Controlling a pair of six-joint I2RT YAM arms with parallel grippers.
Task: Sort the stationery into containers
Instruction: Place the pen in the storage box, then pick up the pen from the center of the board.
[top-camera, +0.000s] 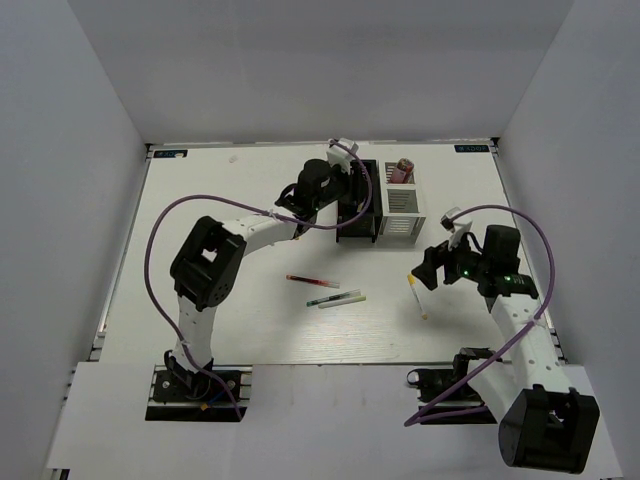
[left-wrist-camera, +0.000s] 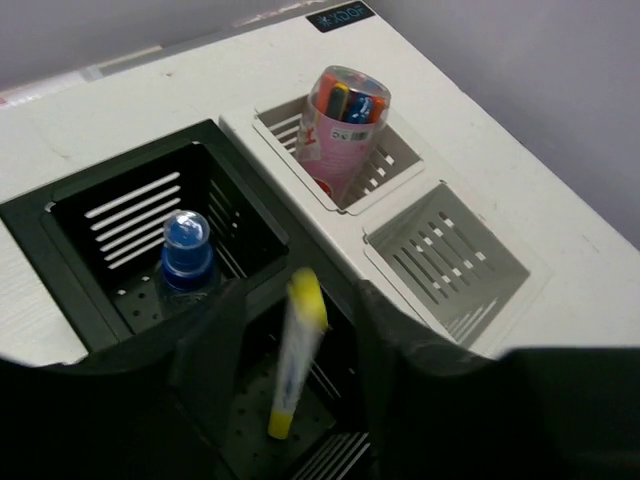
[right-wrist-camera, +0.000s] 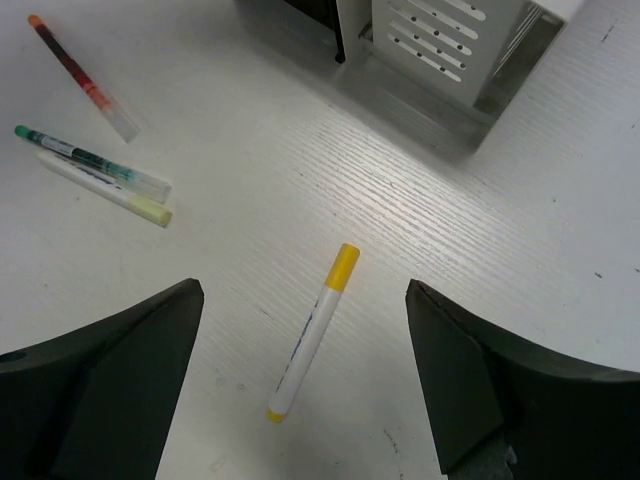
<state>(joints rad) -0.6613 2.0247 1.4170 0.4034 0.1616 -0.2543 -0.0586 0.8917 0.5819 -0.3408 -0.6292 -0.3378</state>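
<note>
My left gripper (left-wrist-camera: 297, 308) hangs open over the near compartment of the black container (left-wrist-camera: 120, 200). A white pen with yellow tips (left-wrist-camera: 293, 360) stands blurred and loose between its fingers, inside that compartment. The far compartment holds a blue-capped bottle (left-wrist-camera: 187, 250). In the white container (left-wrist-camera: 232, 118) stands a pink cylinder (left-wrist-camera: 343, 130). My right gripper (right-wrist-camera: 302, 297) is wide open well above the table, approaching another white pen with a yellow cap (right-wrist-camera: 312, 345) without touching it. A red pen (right-wrist-camera: 80, 75), a green-and-white pen (right-wrist-camera: 90, 160) and a pale-capped white pen (right-wrist-camera: 105, 190) lie to its left.
The two containers (top-camera: 362, 225) (top-camera: 402, 222) stand side by side at the back centre, and the white one's near compartment (left-wrist-camera: 445, 255) is empty. The loose pens (top-camera: 335, 298) lie mid-table. Grey walls enclose the table on three sides.
</note>
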